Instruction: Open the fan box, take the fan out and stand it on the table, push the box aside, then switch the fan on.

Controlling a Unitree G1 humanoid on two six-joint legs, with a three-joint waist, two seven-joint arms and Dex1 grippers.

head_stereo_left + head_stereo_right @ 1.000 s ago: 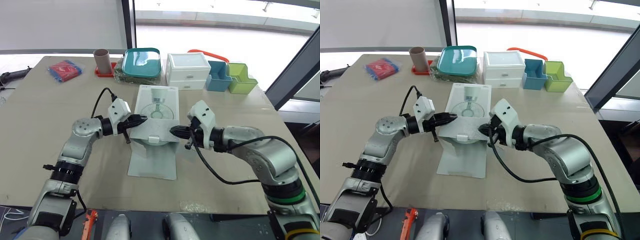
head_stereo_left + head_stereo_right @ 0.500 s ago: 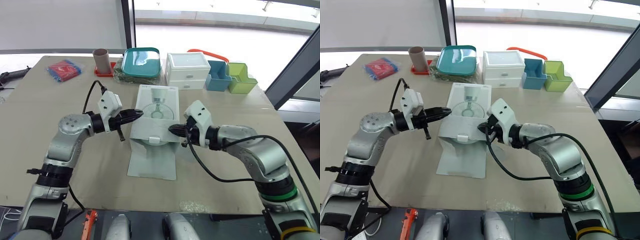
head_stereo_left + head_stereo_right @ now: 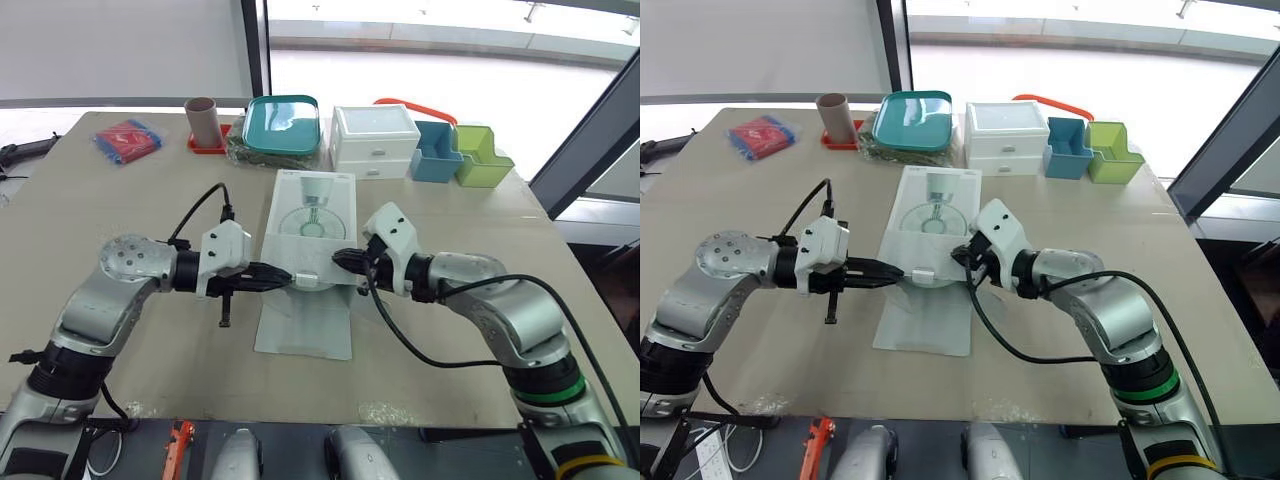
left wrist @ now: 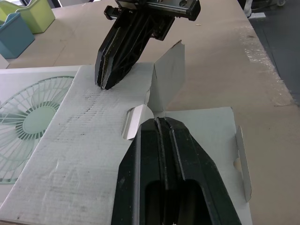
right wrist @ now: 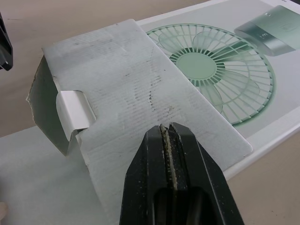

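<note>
1. flat white panel (image 3: 305, 325) of the fan box (image 3: 318, 205) lies on the table (image 3: 110, 220), nearest the robot, running toward the near edge.
2. left gripper (image 3: 284, 279) comes in from the left, low over the table. its fingers (image 4: 164, 140) are pressed together with nothing between them. tip is right at the small tuck tab (image 4: 135, 121) on the raised flap; can't tell if it touches.
3. raised flap (image 3: 310, 268) stands across the box's near end, scuffed grey on its face, with one side flap (image 4: 168, 75) folded up.
4. right gripper (image 3: 340, 258) comes in from the right, opposite the left one. its fingers (image 5: 171, 154) are closed tight and hold nothing. tip is against the raised flap's right part.
5. fan box lies flat at mid table, fan picture facing up, long axis running away from the robot.
6. far row, left to right: red packet (image 3: 130, 138), brown tube (image 3: 203, 120), teal tray (image 3: 284, 123), white drawer unit (image 3: 376, 140), blue bin (image 3: 436, 150), green bin (image 3: 483, 157). all well apart from the box except the drawer unit and teal tray, which are near its far end.
</note>
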